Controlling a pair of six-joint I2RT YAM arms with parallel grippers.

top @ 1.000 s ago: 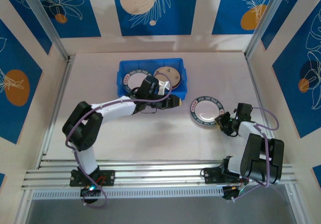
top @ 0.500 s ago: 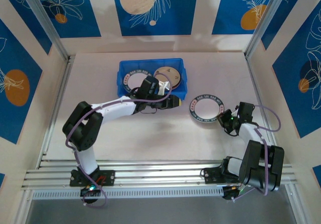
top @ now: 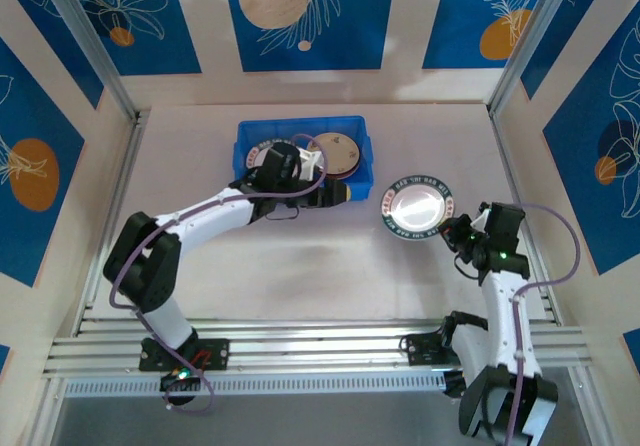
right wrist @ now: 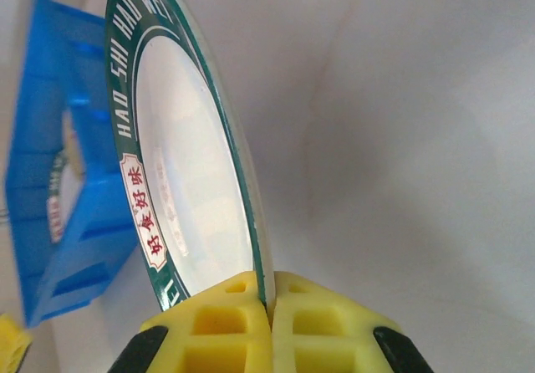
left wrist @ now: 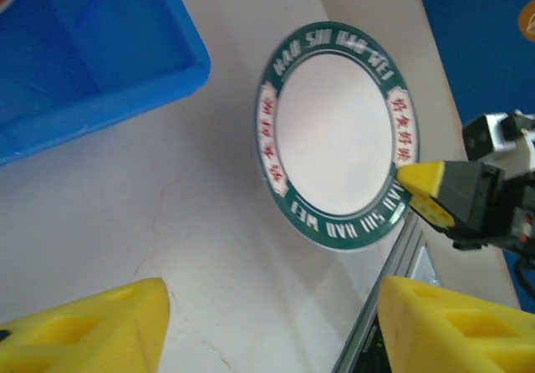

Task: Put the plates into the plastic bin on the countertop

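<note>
My right gripper [top: 452, 230] is shut on the near rim of a white plate with a dark green lettered rim [top: 416, 206]. The plate [right wrist: 180, 164] hangs tilted above the countertop [top: 330, 266], its edge pinched between the yellow fingertips [right wrist: 230, 323]. The blue plastic bin [top: 355, 126] stands at the back centre. It holds a dark-rimmed white plate [top: 260, 153] and a cream plate [top: 336, 150]. My left gripper [top: 338, 192] hovers open by the bin's front right corner, nothing between its fingers [left wrist: 84, 327]. The left wrist view looks down on the held plate [left wrist: 334, 135].
A metal rail [top: 512, 181] runs along the countertop's right side, close to the held plate. Another rail [top: 118, 206] borders the left. Blue-and-cream panel walls close in the back and both sides. The bin's corner [left wrist: 100, 63] lies just left of the plate.
The right gripper closed on the plate's rim and lifted it off the countertop, tilting it. The left gripper opened wider and its arm drew back slightly toward the bin.
</note>
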